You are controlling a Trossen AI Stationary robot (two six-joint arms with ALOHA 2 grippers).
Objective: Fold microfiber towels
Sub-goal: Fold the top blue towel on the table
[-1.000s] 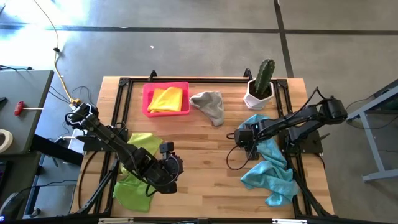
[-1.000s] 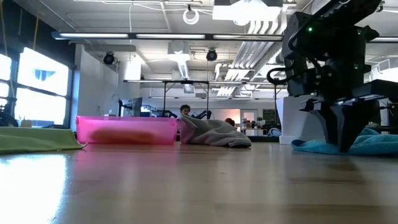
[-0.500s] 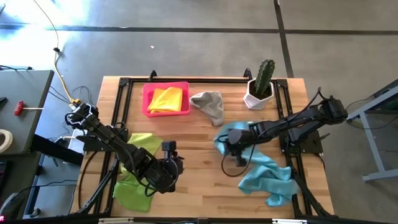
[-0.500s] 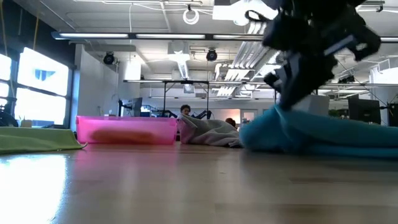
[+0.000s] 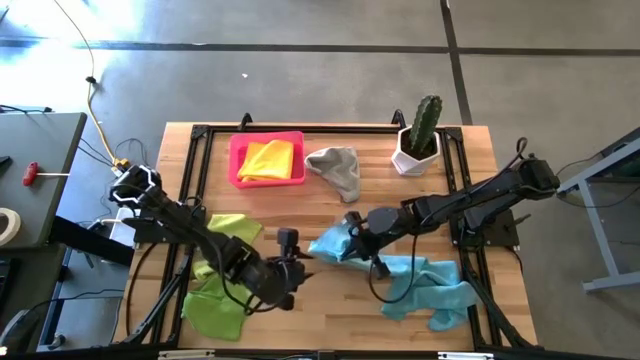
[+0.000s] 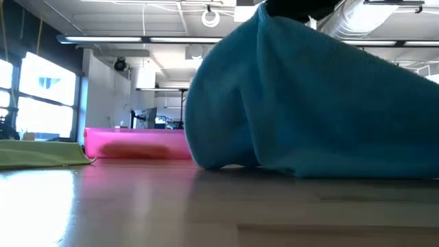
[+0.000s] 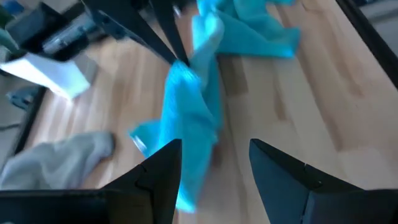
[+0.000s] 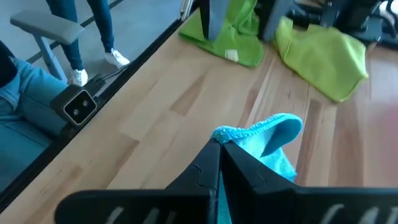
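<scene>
Mid-table, right gripper (image 5: 352, 238) pinches a corner of the blue towel (image 5: 420, 278), jaws clamped, lifting it clear, likely to spread it for folding. Left gripper (image 5: 297, 268) waits just beside, jaws part open.

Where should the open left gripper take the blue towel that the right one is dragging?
Probably the free corner of the blue towel hanging below the right gripper, approached from the left gripper's own side: that edge droops clear of the table.

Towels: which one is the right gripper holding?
The light blue towel mid-table, pinched in the shut right gripper; the yellow, grey and green ones lie untouched.
</scene>
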